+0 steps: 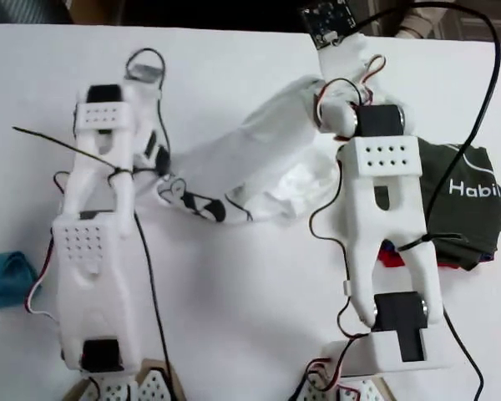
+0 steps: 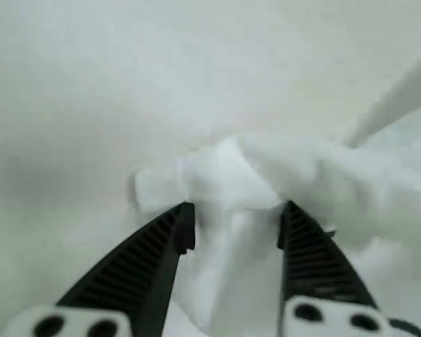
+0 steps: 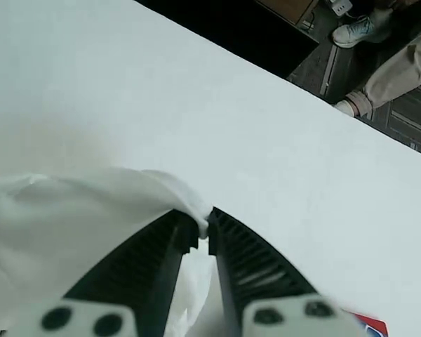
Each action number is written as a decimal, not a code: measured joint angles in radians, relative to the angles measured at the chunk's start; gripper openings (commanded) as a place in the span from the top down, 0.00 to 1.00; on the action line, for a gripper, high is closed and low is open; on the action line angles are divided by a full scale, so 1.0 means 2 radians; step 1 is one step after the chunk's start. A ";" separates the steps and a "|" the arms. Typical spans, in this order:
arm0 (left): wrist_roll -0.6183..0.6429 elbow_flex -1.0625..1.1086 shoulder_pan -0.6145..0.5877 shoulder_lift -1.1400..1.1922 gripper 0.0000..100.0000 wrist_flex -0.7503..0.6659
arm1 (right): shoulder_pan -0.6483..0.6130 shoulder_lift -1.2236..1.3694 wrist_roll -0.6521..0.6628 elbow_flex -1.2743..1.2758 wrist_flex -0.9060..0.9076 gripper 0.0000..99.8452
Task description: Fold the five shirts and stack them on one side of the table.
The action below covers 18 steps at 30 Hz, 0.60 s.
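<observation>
A white shirt (image 1: 259, 159) with black print stretches slantwise between the two arms in the middle of the table. My right gripper (image 3: 202, 232) is shut on one edge of the shirt (image 3: 70, 225) and holds it up above the table, toward the back (image 1: 330, 100). My left gripper (image 2: 235, 217) is low at the shirt's other end (image 1: 154, 154), its jaws pressed on a thick bunch of white cloth (image 2: 231, 175). A dark green shirt (image 1: 463, 200) lies folded at the right edge on top of red and blue cloth (image 1: 392, 255).
A teal cloth (image 1: 4, 280) lies at the left table edge. Black cables (image 1: 150, 276) run over the table beside both arms. The table's far edge (image 3: 281, 67) drops off to a dark floor.
</observation>
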 measured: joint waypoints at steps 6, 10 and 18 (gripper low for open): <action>0.000 -0.003 0.006 0.000 0.98 0.074 | 0.025 0.000 0.000 0.000 -0.022 0.98; 0.000 0.015 0.012 -0.001 0.98 0.083 | 0.028 0.000 0.000 0.000 -0.027 0.98; -0.045 0.201 0.104 -0.122 0.98 0.084 | 0.028 0.000 0.000 0.035 -0.027 0.98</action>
